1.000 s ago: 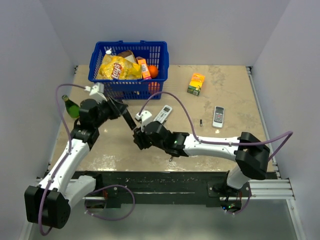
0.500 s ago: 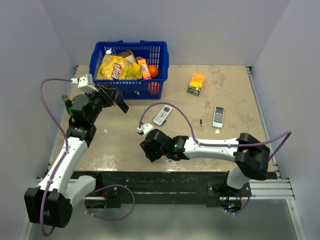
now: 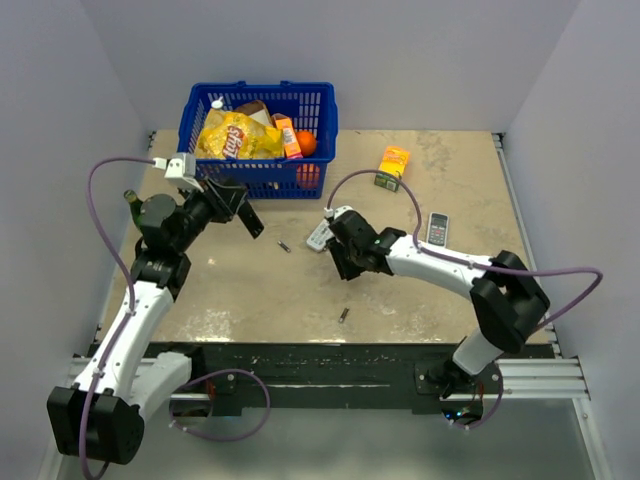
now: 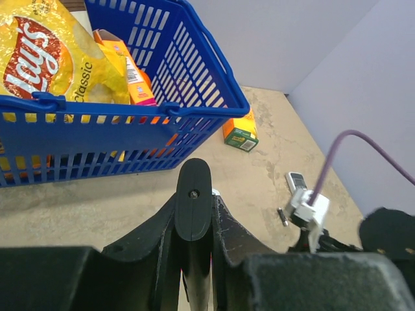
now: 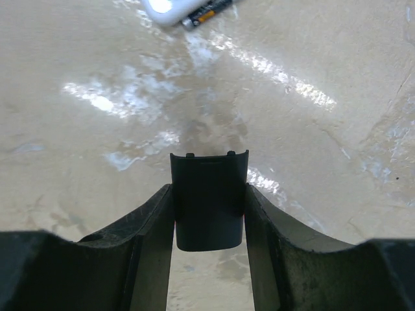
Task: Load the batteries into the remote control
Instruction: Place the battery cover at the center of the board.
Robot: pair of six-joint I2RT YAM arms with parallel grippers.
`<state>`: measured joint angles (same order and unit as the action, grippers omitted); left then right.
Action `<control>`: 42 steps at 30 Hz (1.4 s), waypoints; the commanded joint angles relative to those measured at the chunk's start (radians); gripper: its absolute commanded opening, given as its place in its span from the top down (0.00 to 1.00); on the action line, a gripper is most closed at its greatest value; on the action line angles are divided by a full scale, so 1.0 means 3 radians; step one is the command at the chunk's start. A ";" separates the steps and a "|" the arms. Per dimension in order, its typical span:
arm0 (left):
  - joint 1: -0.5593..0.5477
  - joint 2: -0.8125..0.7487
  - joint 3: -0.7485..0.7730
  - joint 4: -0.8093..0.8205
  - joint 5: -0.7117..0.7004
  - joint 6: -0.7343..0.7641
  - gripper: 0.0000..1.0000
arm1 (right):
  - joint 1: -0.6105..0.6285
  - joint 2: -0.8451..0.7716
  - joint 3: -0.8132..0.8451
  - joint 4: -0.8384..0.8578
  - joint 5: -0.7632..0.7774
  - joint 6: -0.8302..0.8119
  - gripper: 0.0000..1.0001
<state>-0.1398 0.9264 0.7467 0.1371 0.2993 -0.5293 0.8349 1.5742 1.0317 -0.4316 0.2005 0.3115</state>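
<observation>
While the left pincer [image 3: 230, 203], clamped on the one black remote [image 4: 193, 194], holds it up near the basket [image 3: 258, 178], it should keep the battery slot upward and steady. Two batteries [image 3: 284, 246] lie on the tabletop [image 3: 250, 290], one at its middle, one near the front edge. The right pincer [image 5: 208, 194] pinches one dark lid [image 5: 209, 223], probably best laid aside first; two white remotes [image 3: 437, 230] lie nearby.

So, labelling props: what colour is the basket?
The basket is blue, clearest in the left wrist view.
</observation>
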 commanded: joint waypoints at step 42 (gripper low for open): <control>0.0001 -0.0030 -0.0142 0.0719 0.1099 -0.0076 1.00 | -0.0313 -0.1166 -0.0084 0.0083 -0.0259 -0.0087 0.02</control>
<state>-0.1398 0.9134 0.7132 0.2554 0.5571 -0.5224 0.7433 1.3491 1.0725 -0.4599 0.1616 0.2432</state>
